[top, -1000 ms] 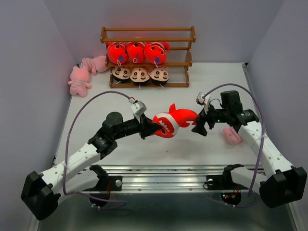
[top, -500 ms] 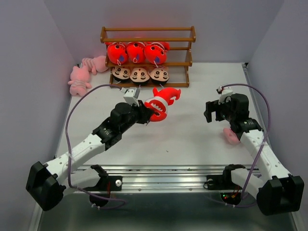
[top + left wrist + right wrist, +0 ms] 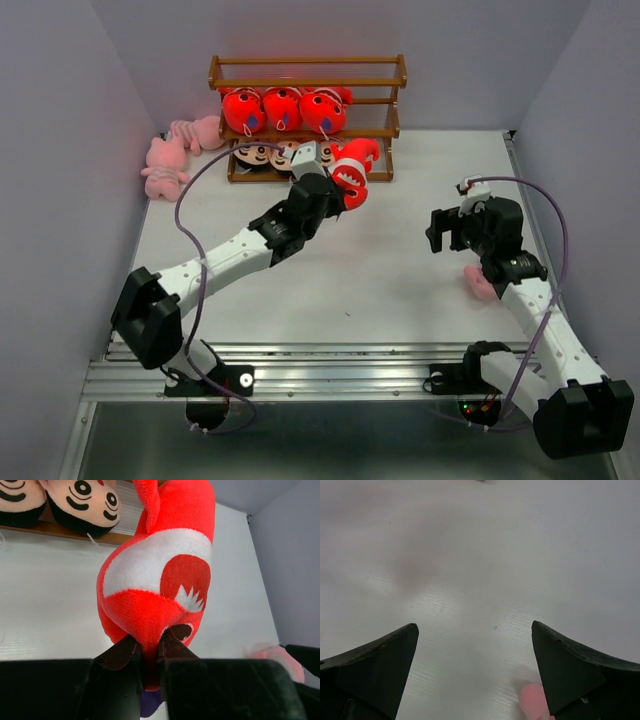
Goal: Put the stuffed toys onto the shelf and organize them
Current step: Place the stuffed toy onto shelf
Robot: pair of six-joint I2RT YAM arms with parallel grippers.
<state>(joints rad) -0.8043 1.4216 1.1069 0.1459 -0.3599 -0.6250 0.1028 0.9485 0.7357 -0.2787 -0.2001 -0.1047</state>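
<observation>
I've got the left pincer [image 3: 149, 651] clamped on a red fish [image 3: 150, 595] by the shelf [image 3: 306, 82]; right pincer [image 3: 475, 650] spread apart over the desk [image 3: 480, 555].

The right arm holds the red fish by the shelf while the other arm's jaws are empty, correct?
No: the left arm holds the red fish by the shelf; the right arm has empty jaws. The left wrist view shows it.
</observation>
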